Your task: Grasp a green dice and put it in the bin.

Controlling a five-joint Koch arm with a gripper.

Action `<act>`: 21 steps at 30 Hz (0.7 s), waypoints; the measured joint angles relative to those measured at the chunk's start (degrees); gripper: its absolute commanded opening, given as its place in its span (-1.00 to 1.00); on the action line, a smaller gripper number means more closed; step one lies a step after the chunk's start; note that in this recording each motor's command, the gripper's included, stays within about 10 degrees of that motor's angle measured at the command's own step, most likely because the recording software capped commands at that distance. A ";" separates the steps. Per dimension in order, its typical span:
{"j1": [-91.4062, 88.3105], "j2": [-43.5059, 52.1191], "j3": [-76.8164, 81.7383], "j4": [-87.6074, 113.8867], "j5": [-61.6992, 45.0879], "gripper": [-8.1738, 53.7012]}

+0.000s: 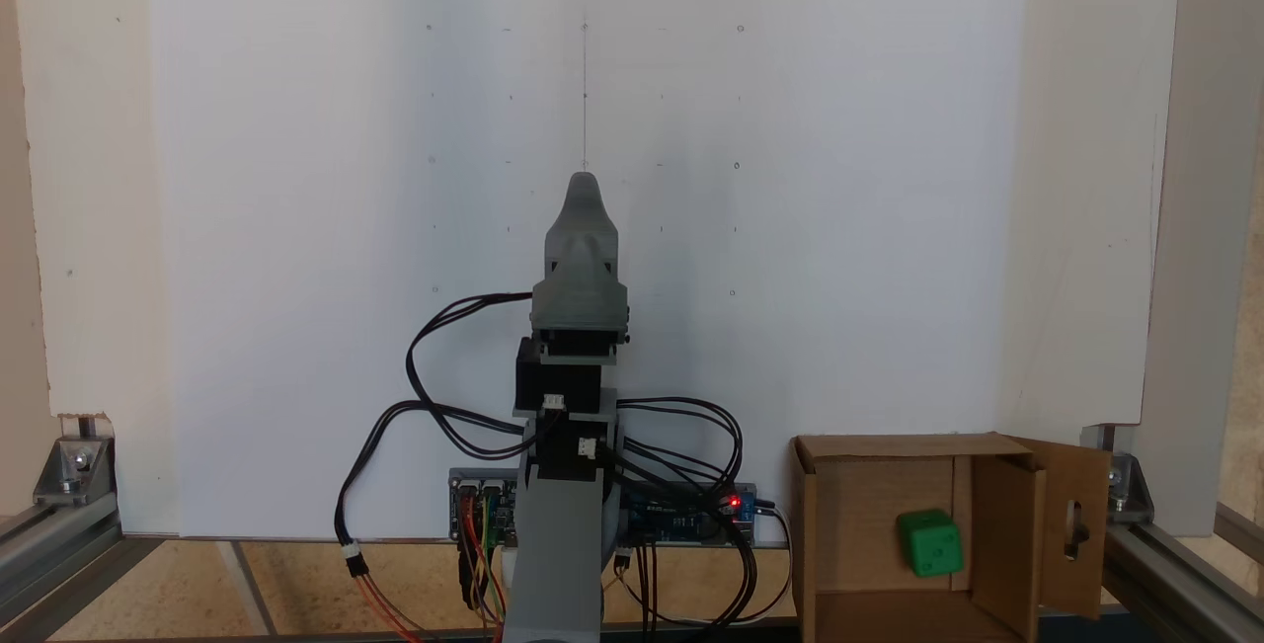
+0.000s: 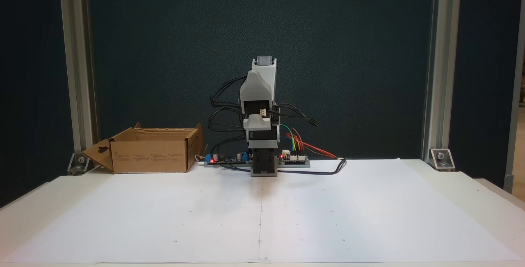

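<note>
The green dice (image 1: pixel 929 543) lies inside the bin (image 1: pixel 849 524), a brown cardboard box at the lower right of a fixed view, close to the box's right wall. The flap with the cut-out slot (image 1: pixel 1074 524) stands open on the right. In another fixed view the bin (image 2: pixel 151 152) sits at the back left and its walls hide the dice. My grey gripper (image 1: pixel 583 187) is folded over the arm's base at the table's middle, far from the bin. Its jaws are partly open and hold nothing. The folded arm (image 2: pixel 259 107) stands upright.
Circuit boards with red lights (image 1: pixel 691 510) and looping black cables (image 1: pixel 434 406) surround the arm's base. White paper (image 2: pixel 262 217) covers the table. Aluminium frame posts (image 2: pixel 78 74) stand at the back corners.
</note>
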 measured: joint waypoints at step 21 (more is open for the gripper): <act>-0.44 0.00 0.18 0.00 0.00 0.70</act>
